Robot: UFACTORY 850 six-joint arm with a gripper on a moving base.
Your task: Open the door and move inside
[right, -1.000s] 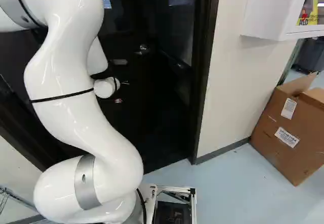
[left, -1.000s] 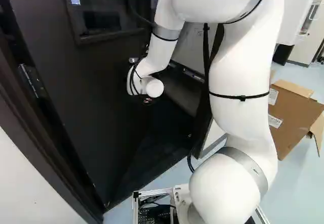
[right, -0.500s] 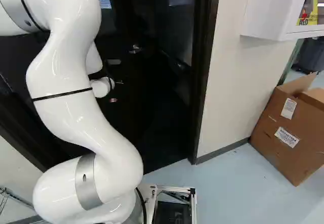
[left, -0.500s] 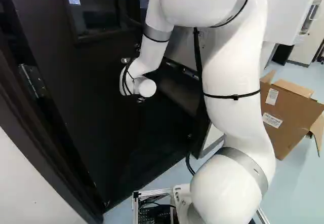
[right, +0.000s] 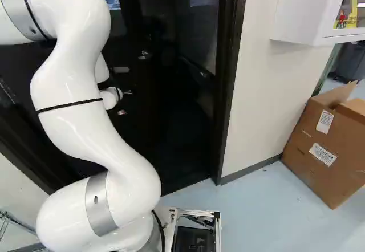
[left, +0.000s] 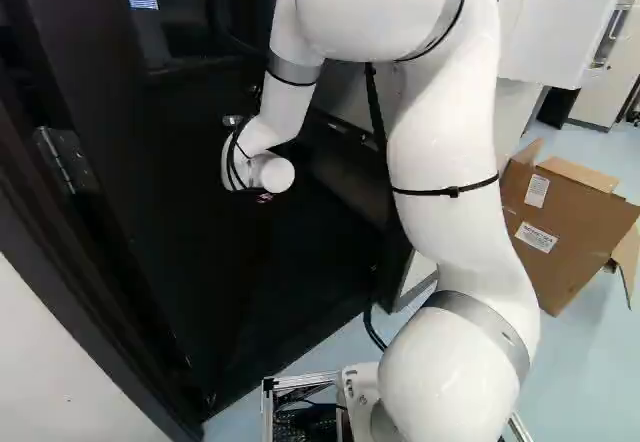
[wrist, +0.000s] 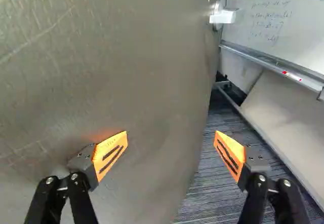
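The dark door (left: 160, 222) stands partly open, swung away into the room. My gripper (right: 125, 102) is small and dim in front of it, beside the white wrist. In the wrist view the gripper (wrist: 171, 134) is open, fingers wide apart with nothing between them. One finger is over the door face (wrist: 126, 57); the other is past the door's free edge, over the gap. Whether the first touches the door, I cannot tell. The silver lever (wrist: 223, 16) is near that edge, ahead of the fingers. It shows also in the right base view as a small lever (right: 145, 54).
The dark door frame (right: 229, 81) borders the doorway, with the hinge (left: 65, 160) on its other side. Through the gap are dark carpet (wrist: 215, 183) and a whiteboard (wrist: 278, 26). Outside, a cardboard box (right: 328, 146) stands by the wall, below a white cabinet (right: 308, 12).
In both base views the arm's upper part and wrist have shifted left. The door has swung further inward, its lever moving left in the right base view. The base has stayed put.
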